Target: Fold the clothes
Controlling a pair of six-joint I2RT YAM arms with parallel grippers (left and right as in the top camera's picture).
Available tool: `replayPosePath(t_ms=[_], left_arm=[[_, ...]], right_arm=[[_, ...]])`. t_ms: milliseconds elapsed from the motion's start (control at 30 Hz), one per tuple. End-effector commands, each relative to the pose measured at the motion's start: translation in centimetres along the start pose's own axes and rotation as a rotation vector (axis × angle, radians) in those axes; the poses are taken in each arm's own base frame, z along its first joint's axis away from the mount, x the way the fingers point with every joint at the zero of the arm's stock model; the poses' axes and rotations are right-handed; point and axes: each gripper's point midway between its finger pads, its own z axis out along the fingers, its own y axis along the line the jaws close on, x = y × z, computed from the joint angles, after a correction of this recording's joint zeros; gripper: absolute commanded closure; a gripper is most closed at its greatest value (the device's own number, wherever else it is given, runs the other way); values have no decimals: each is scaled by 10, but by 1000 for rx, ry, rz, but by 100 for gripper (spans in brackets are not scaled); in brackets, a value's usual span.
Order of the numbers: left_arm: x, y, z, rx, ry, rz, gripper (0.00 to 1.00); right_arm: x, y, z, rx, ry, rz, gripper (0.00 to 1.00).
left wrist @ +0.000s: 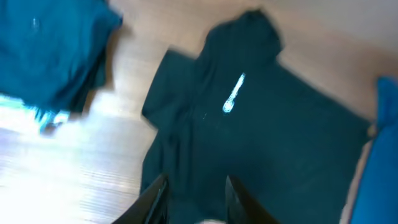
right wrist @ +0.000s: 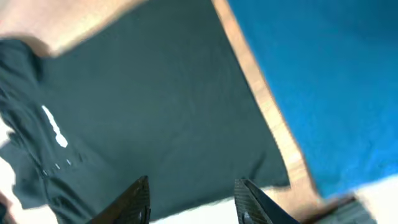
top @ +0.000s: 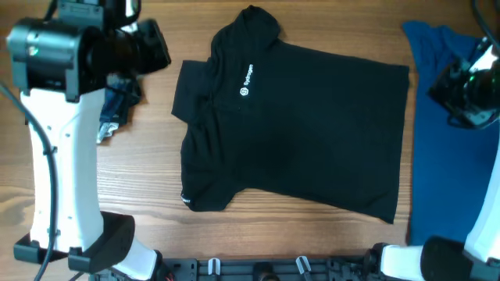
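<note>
The black shirt [top: 312, 133] lies spread flat in the middle of the tabletop [top: 305, 234]. Its long axis runs left to right across the overhead frame and dips a little toward the right. The sleeves and white logo [top: 246, 79] sit at the left end, and the straight hem is at the right. The blue shirt [top: 437, 164] lies along the right edge of the frame, just beside that hem.

The left arm's fingers [left wrist: 152, 202] stand apart with nothing between them. In the left wrist view they are raised over the sleeve end, with the logo up the frame from them. The right arm's fingers [right wrist: 134, 202] are likewise spread and empty. They are above the hem end, whose corner shows to their right where bare wood separates black cloth from blue.

Each arm is therefore nearer one short end of the shirt. A fold along the long axis would probably have the left arm take the sleeve end and the right arm the hem, both reaching down onto cloth that is directly ahead of them.
</note>
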Motion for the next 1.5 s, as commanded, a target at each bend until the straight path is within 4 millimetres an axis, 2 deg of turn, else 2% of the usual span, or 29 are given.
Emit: replayPosePath(t_ms=[0, 67, 100, 167, 200, 267, 333, 367, 467, 567, 600, 667, 700, 767, 900, 1067, 1233, 1267, 1467], left_arm=[[32, 3, 36, -73, 154, 15, 71], [49, 5, 55, -103, 224, 33, 71], [63, 6, 75, -126, 278, 49, 71], [79, 9, 98, -139, 333, 53, 70], [86, 10, 109, -135, 358, 50, 70], [102, 16, 134, -143, 403, 44, 67], [112, 20, 147, -152, 423, 44, 66], [117, 23, 154, -159, 434, 44, 66], [130, 30, 164, -177, 464, 44, 65], [135, 33, 175, -177, 463, 39, 64], [136, 33, 179, -180, 459, 21, 63], [139, 34, 186, -179, 454, 11, 61], [140, 35, 188, -179, 454, 11, 62], [139, 35, 188, -177, 451, 11, 62], [139, 34, 189, -178, 450, 8, 61], [139, 34, 189, -179, 446, -6, 60], [135, 32, 191, -170, 429, -7, 57], [135, 32, 191, -170, 428, -7, 57], [134, 42, 189, -213, 429, -8, 57]], right_arm=[[46, -19, 14, 24, 96, 118, 55], [78, -42, 28, 90, 133, 220, 51], [105, -59, 43, 137, 154, 308, 36], [131, -73, 62, 169, 178, 389, 12], [144, -81, 77, 187, 194, 421, 5], [173, -97, 111, 243, 253, 469, 5], [199, -107, 133, 300, 326, 546, 11], [200, -101, 141, 266, 338, 553, 12], [200, -108, 144, 337, 294, 751, 10], [190, -114, 151, 355, 218, 797, 7], [188, -117, 155, 357, 197, 795, 3], [191, -126, 160, 400, 170, 830, 18], [193, -132, 162, 431, 146, 882, 20], [200, -143, 168, 485, 106, 973, 20], [199, -152, 196, 457, 33, 975, 16], [202, -167, 219, 459, -61, 1014, 13], [205, -168, 234, 439, -68, 1010, 26], [205, -166, 238, 433, -50, 983, 30], [208, -158, 250, 415, 17, 922, 74]])
